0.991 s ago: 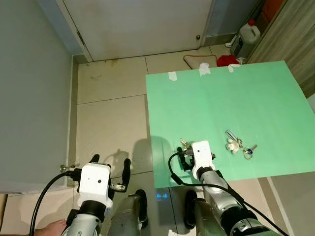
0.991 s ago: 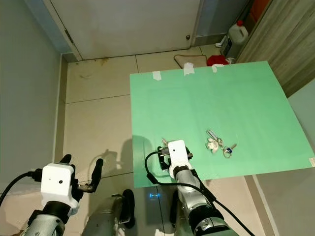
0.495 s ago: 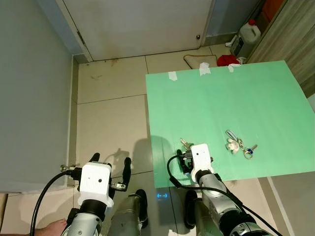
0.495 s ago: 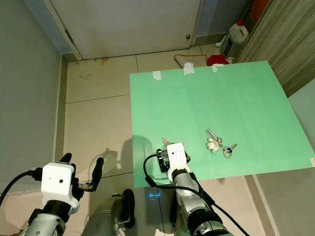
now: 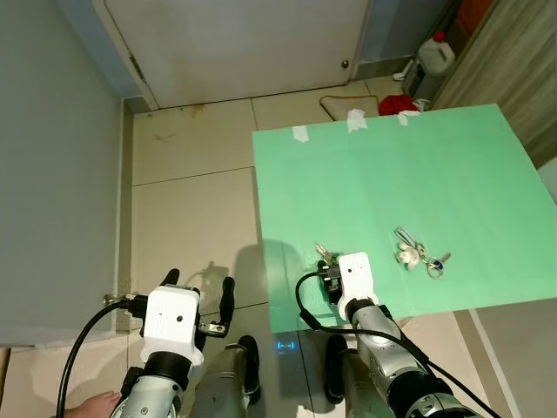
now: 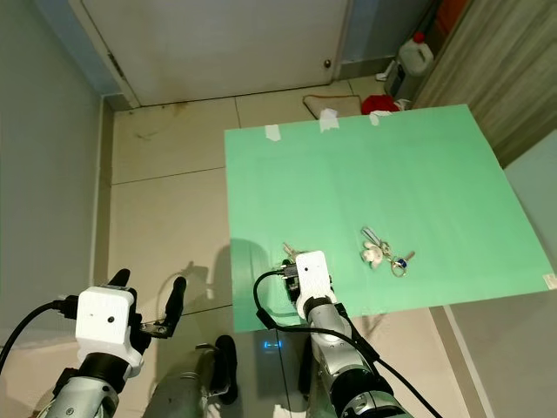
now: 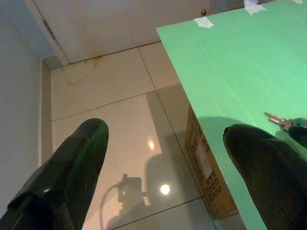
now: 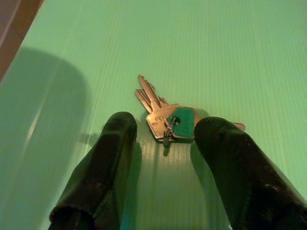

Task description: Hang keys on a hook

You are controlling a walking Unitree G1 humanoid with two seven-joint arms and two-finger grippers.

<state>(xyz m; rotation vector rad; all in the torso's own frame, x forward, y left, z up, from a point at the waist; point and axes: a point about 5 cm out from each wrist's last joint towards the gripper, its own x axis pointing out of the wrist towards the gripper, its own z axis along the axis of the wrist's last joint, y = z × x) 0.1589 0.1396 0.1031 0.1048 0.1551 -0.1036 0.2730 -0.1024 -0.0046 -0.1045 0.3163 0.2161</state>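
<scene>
A small bunch of keys (image 8: 165,117) with a green tag lies on the green table top (image 5: 392,174) near its front left corner. My right gripper (image 8: 165,125) is open and low over the table. Its two black fingers stand on either side of the bunch's tag end, and I cannot tell whether they touch it. In the eye views these keys (image 5: 323,254) poke out just beyond the right gripper (image 5: 328,277). A second bunch (image 5: 416,255) with a white charm lies further right. My left gripper (image 5: 198,286) hangs open over the floor tiles, left of the table.
A white door (image 5: 244,43) and a grey wall close off the far and left sides. A white jug (image 5: 432,57) and a red thing (image 5: 396,104) sit on the floor behind the table. A cardboard box (image 7: 204,167) supports the table. A person's foot (image 5: 91,405) is at bottom left.
The right gripper has edged slightly left and back, lining up with the near key bunch. The head view has shifted a little. The left arm has held still.
</scene>
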